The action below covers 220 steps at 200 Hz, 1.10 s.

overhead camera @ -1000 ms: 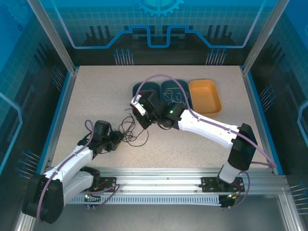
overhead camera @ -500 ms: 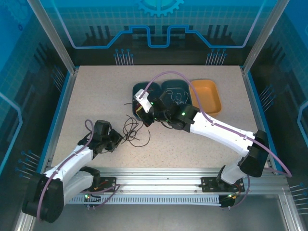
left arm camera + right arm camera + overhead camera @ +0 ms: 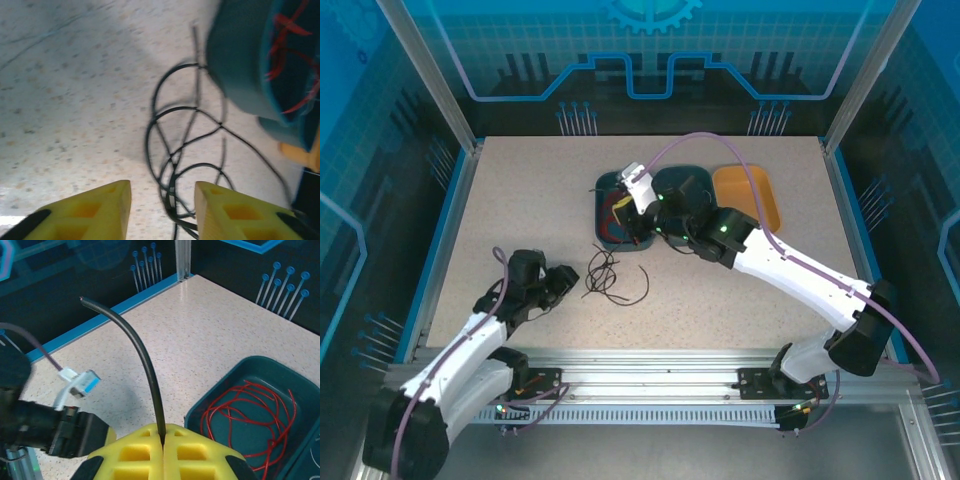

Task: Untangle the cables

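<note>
A tangle of black cables (image 3: 608,279) lies on the speckled table, just right of my left gripper (image 3: 567,281). In the left wrist view that gripper (image 3: 162,187) is open, and the black loops (image 3: 186,145) lie on the table between and ahead of its yellow fingers. My right gripper (image 3: 628,222) hovers over the left teal tray (image 3: 600,195). Its yellow jaws (image 3: 164,432) are shut on one black cable (image 3: 145,360) that arcs upward to a free end. A red cable (image 3: 250,412) lies coiled in that teal tray (image 3: 210,407).
A second teal tray (image 3: 692,180) and an orange tray (image 3: 750,195) stand in a row to the right at the back. The right arm (image 3: 790,270) stretches diagonally across the table. Metal rails (image 3: 650,375) run along the near edge.
The right gripper has carried its black cable up and back, from the tangle to over the left teal tray. The left gripper has stayed open and risen slightly, leaving the tangle on the table.
</note>
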Motion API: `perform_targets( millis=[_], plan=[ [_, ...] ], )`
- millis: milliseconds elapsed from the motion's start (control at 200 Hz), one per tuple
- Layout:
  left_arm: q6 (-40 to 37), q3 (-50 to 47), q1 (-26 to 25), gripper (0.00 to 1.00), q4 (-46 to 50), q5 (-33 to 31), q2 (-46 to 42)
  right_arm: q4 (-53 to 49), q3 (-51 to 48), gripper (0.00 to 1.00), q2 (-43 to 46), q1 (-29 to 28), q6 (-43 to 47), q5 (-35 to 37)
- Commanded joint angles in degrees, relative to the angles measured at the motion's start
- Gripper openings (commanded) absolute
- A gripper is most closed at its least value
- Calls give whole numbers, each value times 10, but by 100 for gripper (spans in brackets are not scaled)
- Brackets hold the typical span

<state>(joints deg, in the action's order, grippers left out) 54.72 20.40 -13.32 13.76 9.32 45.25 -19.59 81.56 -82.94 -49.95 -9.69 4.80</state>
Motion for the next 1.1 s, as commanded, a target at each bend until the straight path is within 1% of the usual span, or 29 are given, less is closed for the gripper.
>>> perform_targets(
  millis=[0,115,185,255,335,415,480,620,770,846,976,1066,1096],
  plan=[
    [-63,-18,2,46,-14,17,-57,11,-21,0,18,29,-46,-35],
    [-108,-40,-9,48,-39,21,-91,25,-41,0,28,60,-82,-73],
    [-135,-56,-33,48,-78,16,-96,27,-46,0,31,71,-95,-84],
    [-173,-67,-75,49,-117,-11,-88,26,-47,0,33,78,-101,-90],
    [-225,-69,-133,51,-147,-63,-68,25,-46,0,34,84,-108,-98],
    [-252,-63,-168,51,-160,-108,-31,21,-44,0,35,87,-112,-103],
    [-260,-54,-179,51,-171,-124,7,19,-43,0,36,89,-113,-106],
    [-262,-29,-186,49,-189,-145,93,17,-44,0,42,90,-113,-108],
    [-262,-8,-189,48,-224,-141,155,13,-44,0,47,93,-113,-111],
    [-263,-1,-190,43,-242,-129,176,8,-43,0,50,93,-110,-110],
    [-243,16,-189,26,-245,-128,193,-5,-39,0,59,94,-102,-98],
    [-228,28,-190,17,-229,-125,185,-16,-35,0,72,96,-89,-86],
    [-224,28,-190,11,-224,-127,178,-22,-33,0,77,97,-84,-81]
  ],
)
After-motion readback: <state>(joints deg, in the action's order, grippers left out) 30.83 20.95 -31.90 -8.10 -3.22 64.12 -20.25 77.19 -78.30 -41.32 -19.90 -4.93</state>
